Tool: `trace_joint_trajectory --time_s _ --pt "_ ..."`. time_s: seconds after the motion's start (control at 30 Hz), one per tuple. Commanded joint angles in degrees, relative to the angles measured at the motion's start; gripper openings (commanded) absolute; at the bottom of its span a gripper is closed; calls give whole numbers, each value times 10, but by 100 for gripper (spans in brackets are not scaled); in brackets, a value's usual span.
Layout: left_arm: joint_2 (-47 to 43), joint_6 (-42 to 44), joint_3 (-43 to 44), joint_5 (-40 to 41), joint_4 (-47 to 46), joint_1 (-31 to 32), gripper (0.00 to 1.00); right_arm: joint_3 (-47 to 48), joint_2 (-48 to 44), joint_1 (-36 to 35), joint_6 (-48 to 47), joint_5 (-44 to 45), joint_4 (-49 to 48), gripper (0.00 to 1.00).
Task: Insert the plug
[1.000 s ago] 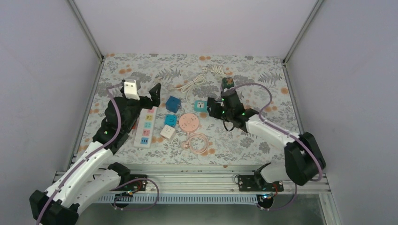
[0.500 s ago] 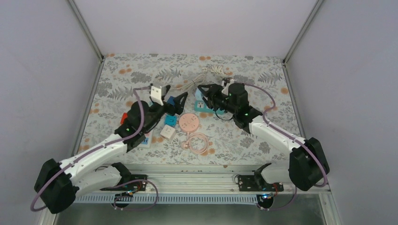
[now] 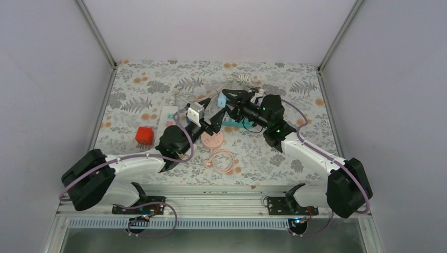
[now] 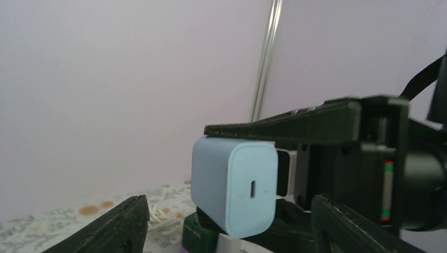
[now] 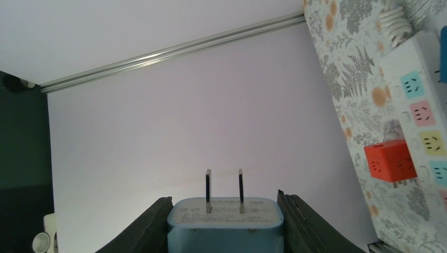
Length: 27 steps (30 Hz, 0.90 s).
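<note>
A floral-print surface [image 3: 295, 89] sits between plain lilac walls [image 3: 211, 26] with metal corner posts [image 3: 95, 31]. The right claw [image 5: 225, 213] pinches a smooth, rounded pale-blue plug [image 5: 225, 229], its two flat prongs [image 5: 208, 190] pointing outward, raised above the surface's middle. The left claw [image 4: 226, 211] hangs spread just beside the plug. A white power strip [image 5: 416, 105] with pastel sockets lies to the left, with a red cube [image 3: 144, 135] near it.

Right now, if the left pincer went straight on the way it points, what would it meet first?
The charger, held in the right pincer. It sits dead ahead of the left pincer, framed by its open fingers. How near it is I cannot tell.
</note>
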State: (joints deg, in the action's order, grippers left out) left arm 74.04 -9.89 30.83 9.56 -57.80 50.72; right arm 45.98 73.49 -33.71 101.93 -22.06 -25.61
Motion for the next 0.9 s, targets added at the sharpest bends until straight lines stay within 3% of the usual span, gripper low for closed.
trace_joint_trajectory --time_s 0.0,0.17,0.33,0.5,0.63,0.77,0.87 --pt "36 58 17 22 -107 6 73 5 -8 -4 28 -16 -35 25" --pt "53 83 23 39 -121 7 60 12 -16 -5 22 -20 -23 25" --pt "71 112 36 27 -127 8 71 13 -12 -5 29 -28 -23 25" --pt "86 119 57 23 -100 9 69 18 -11 -5 28 -25 -16 25" --pt "94 106 88 39 -38 10 57 19 -10 -5 31 -19 -13 26" --pt "95 99 75 53 -41 10 50 21 -6 -5 32 -19 -15 25" --pt "91 99 69 63 -36 12 34 19 -5 -5 34 -19 -13 25"
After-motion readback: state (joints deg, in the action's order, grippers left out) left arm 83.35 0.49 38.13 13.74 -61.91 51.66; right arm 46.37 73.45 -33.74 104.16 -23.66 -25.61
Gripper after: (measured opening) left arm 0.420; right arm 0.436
